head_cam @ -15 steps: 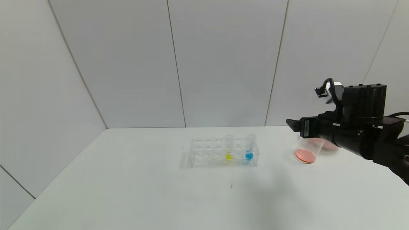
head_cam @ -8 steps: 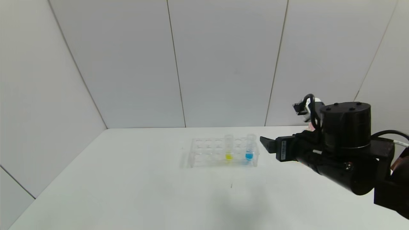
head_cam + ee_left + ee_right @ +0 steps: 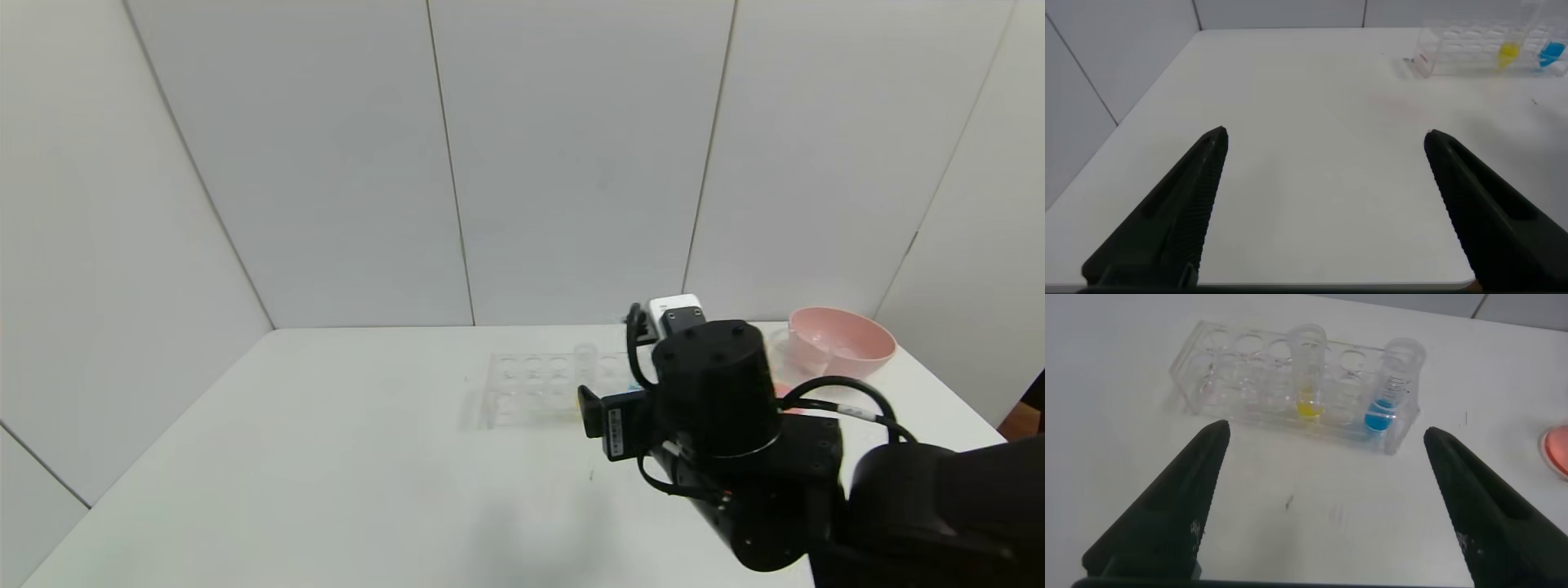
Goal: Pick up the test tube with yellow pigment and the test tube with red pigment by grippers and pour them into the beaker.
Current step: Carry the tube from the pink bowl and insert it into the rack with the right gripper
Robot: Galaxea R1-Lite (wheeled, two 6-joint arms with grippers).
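The test tube with yellow pigment (image 3: pixel 1307 376) stands upright in a clear rack (image 3: pixel 1241 371), with a blue-liquid tube (image 3: pixel 1392 384) two holes away. My right gripper (image 3: pixel 1325 430) is open and empty, hovering just in front of the rack and facing both tubes. In the head view the right gripper (image 3: pixel 591 411) and its arm cover the rack's right half; only the yellow tube's top (image 3: pixel 584 353) shows. The beaker (image 3: pixel 1556 447), with orange-red liquid in its bottom, shows at the frame edge. No red-pigment tube is in view. My left gripper (image 3: pixel 1325 133) is open and empty over the bare table.
A pink bowl (image 3: pixel 841 339) sits at the table's back right. The rack (image 3: pixel 1478 51) shows far off in the left wrist view, with the yellow tube (image 3: pixel 1508 54) and blue tube (image 3: pixel 1551 55). The white table (image 3: pixel 326 457) is bare on the left.
My right arm has swung left from over the beaker to in front of the rack and dropped lower, uncovering the pink bowl and hiding the blue tube in the head view.
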